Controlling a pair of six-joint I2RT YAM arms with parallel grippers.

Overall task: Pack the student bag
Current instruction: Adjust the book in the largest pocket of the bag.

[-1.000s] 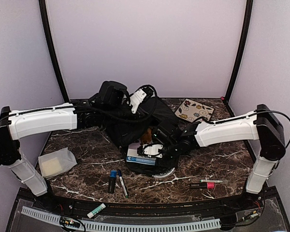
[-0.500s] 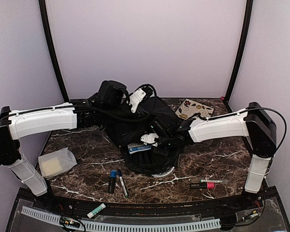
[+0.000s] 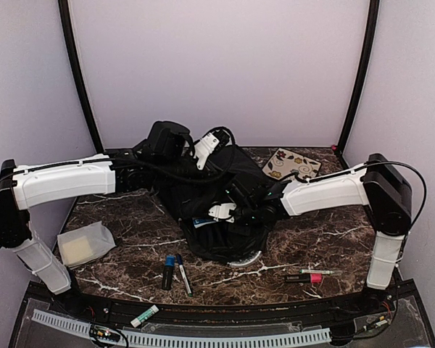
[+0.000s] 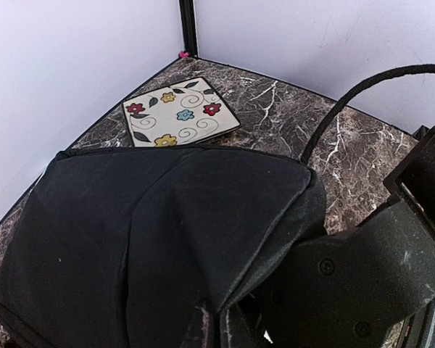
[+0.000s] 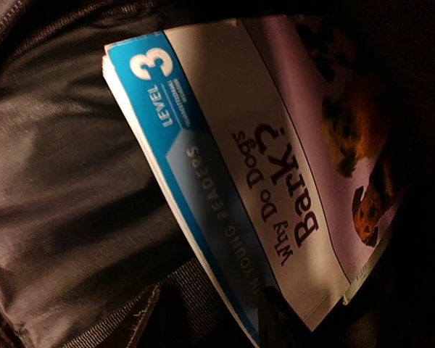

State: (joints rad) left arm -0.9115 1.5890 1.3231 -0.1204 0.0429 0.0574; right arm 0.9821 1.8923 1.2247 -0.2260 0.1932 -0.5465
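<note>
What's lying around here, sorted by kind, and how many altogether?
Black fabric backpack: 1
Blue-and-white reader book: 1
Flower-patterned square pad: 1
Clear plastic pouch: 1
Pens and markers: 5
Total: 9

Surface: we note a dark brown marble-patterned table with white veining.

- Centre: the student bag, black, lies on it in a heap.
- Upper right, near the back corner: a square flower-patterned card, flat, just beside the bag.
- Left: a translucent plastic box with pale yellow contents, well apart from the bag.
- Lower centre: a blue-capped marker and a dark pen, side by side.
- Lower right: a pink highlighter and a thin pen, close together.
</note>
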